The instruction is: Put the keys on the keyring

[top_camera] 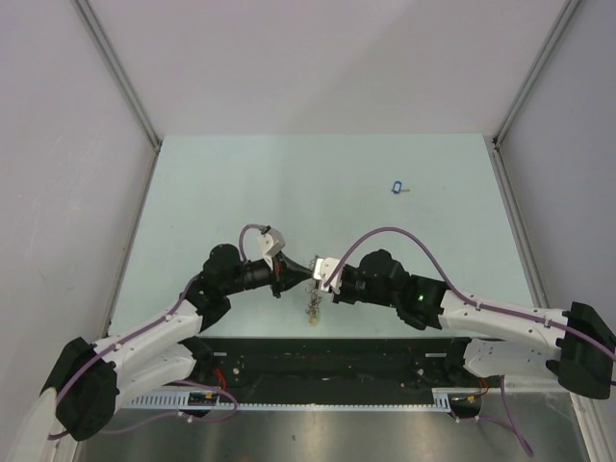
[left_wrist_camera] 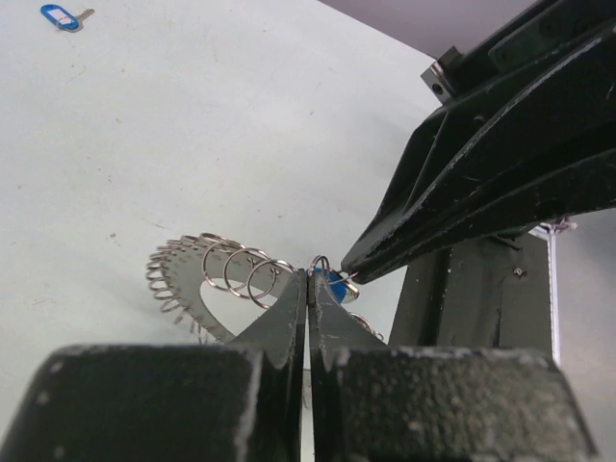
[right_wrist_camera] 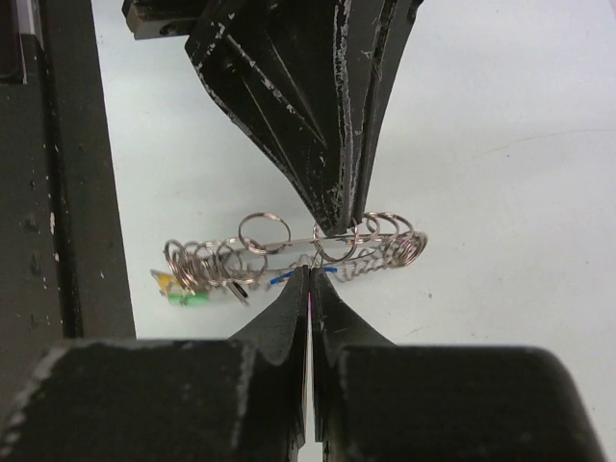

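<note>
The keyring (right_wrist_camera: 252, 248), a big silver ring fringed with small rings and yellow and green tags, hangs above the table between both grippers (top_camera: 313, 306). My left gripper (left_wrist_camera: 308, 279) is shut on its wire, and its fingers come down onto the ring in the right wrist view (right_wrist_camera: 337, 223). My right gripper (right_wrist_camera: 309, 273) is shut on a blue-tagged key (right_wrist_camera: 281, 277) right beside the ring. In the left wrist view the right fingertips (left_wrist_camera: 354, 269) touch the blue tag (left_wrist_camera: 336, 286). Another blue-tagged key (top_camera: 397, 188) lies far off on the table (left_wrist_camera: 63, 16).
The pale green table (top_camera: 241, 192) is walled by white panels at the back and sides. A black rail with cables (top_camera: 327, 361) runs along the near edge below the hanging ring.
</note>
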You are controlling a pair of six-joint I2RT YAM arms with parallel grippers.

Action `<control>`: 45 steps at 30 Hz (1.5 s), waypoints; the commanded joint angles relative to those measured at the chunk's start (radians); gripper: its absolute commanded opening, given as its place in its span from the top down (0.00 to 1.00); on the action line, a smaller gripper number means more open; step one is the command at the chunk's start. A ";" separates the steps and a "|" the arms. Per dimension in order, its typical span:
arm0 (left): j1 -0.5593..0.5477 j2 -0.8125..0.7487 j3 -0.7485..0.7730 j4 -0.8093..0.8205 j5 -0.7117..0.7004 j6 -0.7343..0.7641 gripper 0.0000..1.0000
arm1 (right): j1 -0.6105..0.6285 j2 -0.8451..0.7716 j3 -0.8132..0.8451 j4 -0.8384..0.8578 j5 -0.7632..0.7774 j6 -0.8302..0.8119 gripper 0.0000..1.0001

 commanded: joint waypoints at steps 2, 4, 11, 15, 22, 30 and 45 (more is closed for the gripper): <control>0.004 -0.039 -0.014 0.186 -0.055 -0.079 1.00 | 0.019 0.028 -0.040 0.110 -0.009 0.062 1.00; 0.004 -0.048 -0.026 0.206 -0.063 -0.087 1.00 | 0.019 0.034 -0.055 0.144 0.000 0.079 1.00; 0.004 -0.062 -0.075 0.297 -0.089 -0.130 1.00 | 0.017 0.034 -0.126 0.300 0.007 0.140 1.00; 0.004 -0.057 -0.081 0.302 -0.086 -0.131 1.00 | 0.013 0.036 -0.140 0.334 0.018 0.153 1.00; 0.004 -0.056 -0.088 0.302 -0.069 -0.124 1.00 | -0.006 0.040 -0.150 0.350 0.020 0.160 1.00; 0.004 -0.053 -0.083 0.308 -0.046 -0.122 0.99 | -0.020 0.062 -0.150 0.370 -0.009 0.162 0.90; 0.003 -0.044 -0.085 0.322 -0.025 -0.124 1.00 | -0.041 0.051 -0.150 0.393 -0.028 0.171 0.78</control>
